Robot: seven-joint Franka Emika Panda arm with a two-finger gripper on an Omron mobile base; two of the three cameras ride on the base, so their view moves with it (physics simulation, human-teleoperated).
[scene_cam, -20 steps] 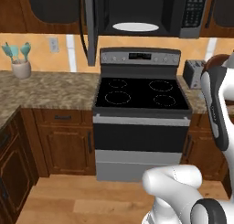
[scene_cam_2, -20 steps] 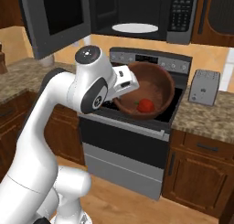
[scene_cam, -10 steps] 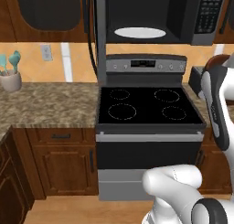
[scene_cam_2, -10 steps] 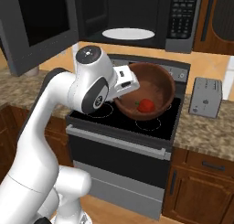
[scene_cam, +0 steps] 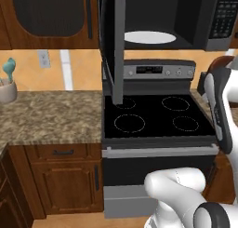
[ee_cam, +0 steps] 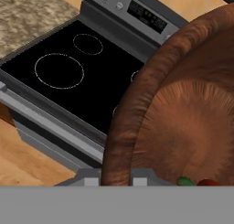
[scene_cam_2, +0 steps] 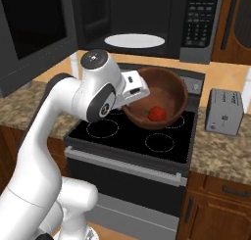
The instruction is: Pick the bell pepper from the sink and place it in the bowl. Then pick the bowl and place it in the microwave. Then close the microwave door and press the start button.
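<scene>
— White arm, pale little fingers. What is the gripper point(scene_cam_2: 133, 98) doing?

— It is pinching the rim of the bowl point(scene_cam_2: 159, 98). In the hand view the brown rim point(ee_cam: 132, 118) runs right down between the two finger tips, and they are squeezed onto it.

— Is the bowl sitting on something?

— No. It is up in the air over the stove point(scene_cam_2: 132, 131), above the black glass top with the thin ring marks. It is tipped a bit, so you can look inside it from the right base view.

— What is inside?

— The bell pepper point(scene_cam_2: 156, 113). It is small, round and red, and it lies low in the bowl. In the hand view just a bit of red with a green stem point(ee_cam: 197, 182) peeks out at the bottom edge.

— Where is the microwave?

— The microwave point(scene_cam_2: 147, 23) hangs above the stove, higher than the bowl. Its inside is black, and a white round plate point(scene_cam_2: 134, 40) lies flat in it. The buttons point(scene_cam_2: 198, 18) are on its right side.

— Is it open?

— Yes. The microwave door point(scene_cam_2: 34, 33) is swung wide out to the left. In the left base view you see the door point(scene_cam: 114, 41) edge-on, hanging down in front of the stove's back panel.

— Anything else near?

— A grey toaster point(scene_cam_2: 223, 111) stands on the speckled stone counter point(scene_cam_2: 220, 153) to the right of the stove. On the counter far to the left, in the left base view, is a pale pot point(scene_cam: 7, 90) with blue-green tools sticking up.
</scene>
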